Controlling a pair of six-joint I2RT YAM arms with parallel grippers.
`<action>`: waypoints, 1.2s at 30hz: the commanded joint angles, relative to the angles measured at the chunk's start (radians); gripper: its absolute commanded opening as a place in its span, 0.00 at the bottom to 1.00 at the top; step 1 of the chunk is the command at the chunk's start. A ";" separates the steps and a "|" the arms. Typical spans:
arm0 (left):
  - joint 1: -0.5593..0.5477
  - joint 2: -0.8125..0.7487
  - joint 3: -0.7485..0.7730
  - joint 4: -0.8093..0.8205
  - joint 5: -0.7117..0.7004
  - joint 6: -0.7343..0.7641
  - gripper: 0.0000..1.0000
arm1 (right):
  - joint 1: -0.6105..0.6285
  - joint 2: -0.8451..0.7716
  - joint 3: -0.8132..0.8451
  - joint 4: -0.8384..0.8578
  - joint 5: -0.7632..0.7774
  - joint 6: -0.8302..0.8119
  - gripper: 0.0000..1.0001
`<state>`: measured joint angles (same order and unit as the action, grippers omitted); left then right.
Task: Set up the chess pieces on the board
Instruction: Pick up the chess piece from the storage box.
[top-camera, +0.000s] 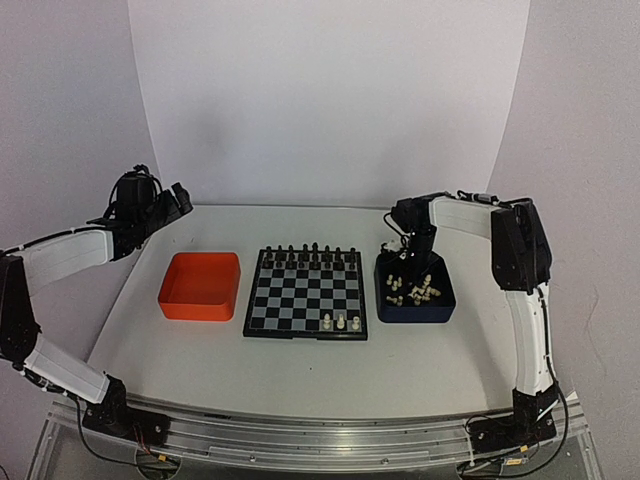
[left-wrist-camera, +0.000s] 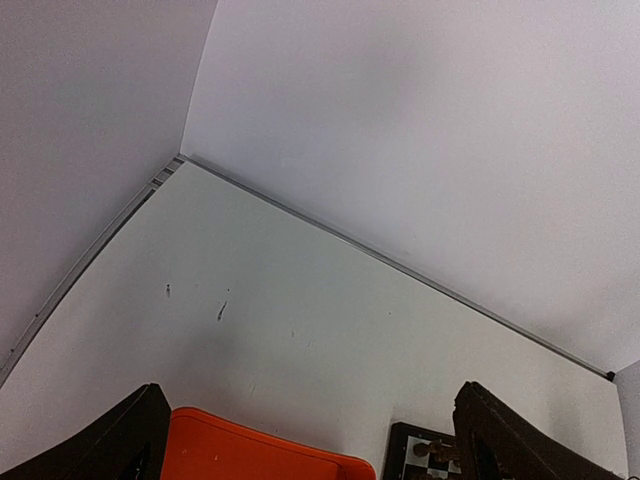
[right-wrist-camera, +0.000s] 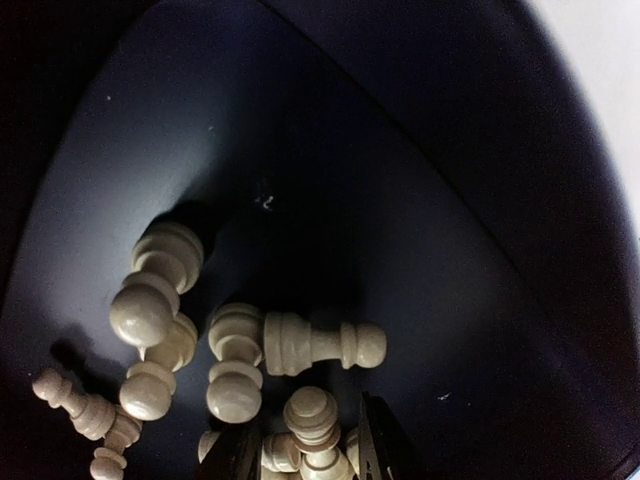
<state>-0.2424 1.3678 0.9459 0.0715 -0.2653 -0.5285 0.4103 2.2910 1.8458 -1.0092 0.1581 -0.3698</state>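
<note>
Past the halfway point, most of the cream side is left. The board (top-camera: 290, 305) sits mid-table between the orange tray (top-camera: 200, 287) on my left and the dark blue tray (top-camera: 415, 314) on my right. The black pieces (top-camera: 308, 256) stand along the far edge and look set up, but they are too small to count from the top view. Only three cream pieces (top-camera: 341, 322) are placed, upright in the near row toward its right end. The rest of that side's squares are bare.

The remaining chess pieces (right-wrist-camera: 235, 360) lie jumbled in the dark blue tray, most of them on their sides. From the wrist I count at least eight. The top view suggests about a dozen, though I can't get an exact number. By my judgement both near ranks need filling, so many picks remain.

Counts: one board, two trays, three cream placed. The orange tray looks empty.

The right gripper (right-wrist-camera: 315, 445) is down in the dark blue tray. Its fingers (right-wrist-camera: 382, 445) straddle one upright-looking pawn (right-wrist-camera: 312, 408). I cannot tell whether they actually pinch it, because neighbouring pieces crowd the gap. The left gripper (left-wrist-camera: 310, 420) is spread wide with nothing between its fingers. It hangs above the table's far-left area, beyond the orange tray.
</note>
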 joint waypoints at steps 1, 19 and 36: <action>-0.003 -0.039 0.014 0.021 -0.002 -0.019 1.00 | -0.006 0.019 0.029 -0.007 0.003 -0.001 0.31; -0.003 -0.045 0.014 0.011 0.010 -0.024 1.00 | -0.006 -0.014 -0.001 0.026 0.000 0.027 0.13; -0.003 -0.030 0.018 0.032 0.050 -0.015 1.00 | -0.006 -0.137 -0.055 0.071 0.016 0.049 0.03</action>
<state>-0.2424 1.3548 0.9459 0.0711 -0.2306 -0.5503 0.4081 2.2527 1.8021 -0.9539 0.1642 -0.3372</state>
